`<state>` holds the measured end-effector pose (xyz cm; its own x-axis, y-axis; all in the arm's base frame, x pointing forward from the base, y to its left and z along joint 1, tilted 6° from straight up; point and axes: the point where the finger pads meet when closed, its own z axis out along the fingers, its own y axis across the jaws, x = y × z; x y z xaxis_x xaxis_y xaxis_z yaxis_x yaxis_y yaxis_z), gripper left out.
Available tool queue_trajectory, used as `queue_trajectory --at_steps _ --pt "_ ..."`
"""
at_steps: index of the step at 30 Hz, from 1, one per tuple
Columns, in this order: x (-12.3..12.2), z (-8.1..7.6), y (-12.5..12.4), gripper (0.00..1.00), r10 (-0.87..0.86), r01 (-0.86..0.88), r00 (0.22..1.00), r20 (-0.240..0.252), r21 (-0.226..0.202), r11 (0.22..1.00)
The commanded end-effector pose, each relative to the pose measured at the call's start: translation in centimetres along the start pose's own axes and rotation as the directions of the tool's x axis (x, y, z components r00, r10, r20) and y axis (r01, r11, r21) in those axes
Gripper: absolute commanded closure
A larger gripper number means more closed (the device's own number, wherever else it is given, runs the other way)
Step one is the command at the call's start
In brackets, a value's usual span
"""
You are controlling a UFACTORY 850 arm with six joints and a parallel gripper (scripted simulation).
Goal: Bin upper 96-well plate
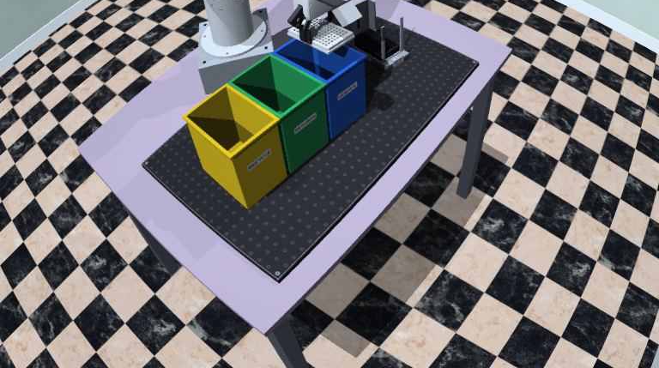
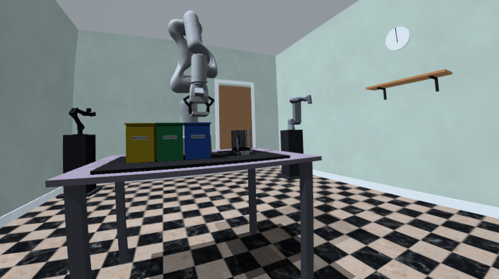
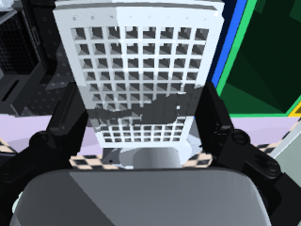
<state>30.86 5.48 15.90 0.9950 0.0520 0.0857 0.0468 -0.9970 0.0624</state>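
Observation:
My gripper [image 1: 311, 28] is shut on the white 96-well plate [image 1: 324, 33] and holds it flat, above the far end of the blue bin [image 1: 326, 72]. In the exterior view the gripper [image 2: 199, 110] hangs just above the blue bin [image 2: 197, 140], whose sign faces that camera. The stack rack K1 [image 1: 381, 43] stands to the right of the blue bin and holds a dark lower plate [image 1: 371, 41].
The green bin [image 1: 287, 101] stands against the blue bin, and the yellow bin [image 1: 232, 141] against the green one, all upright on the black pegboard [image 1: 311, 159]. The arm's base [image 1: 232, 48] stands behind the bins. The rack's thin posts [image 1: 402, 33] rise to the right of the plate.

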Motion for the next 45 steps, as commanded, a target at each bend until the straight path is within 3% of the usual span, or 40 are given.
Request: queue_trajectory --at_steps 1,39,45 --pt "0.31 0.04 1.06 1.00 0.000 0.000 1.000 0.000 0.002 1.000" --pt "0.44 0.07 1.67 1.00 0.000 0.000 1.000 0.000 0.002 1.000" --pt "0.43 0.74 1.67 1.00 0.000 0.000 1.000 0.000 0.003 1.000"
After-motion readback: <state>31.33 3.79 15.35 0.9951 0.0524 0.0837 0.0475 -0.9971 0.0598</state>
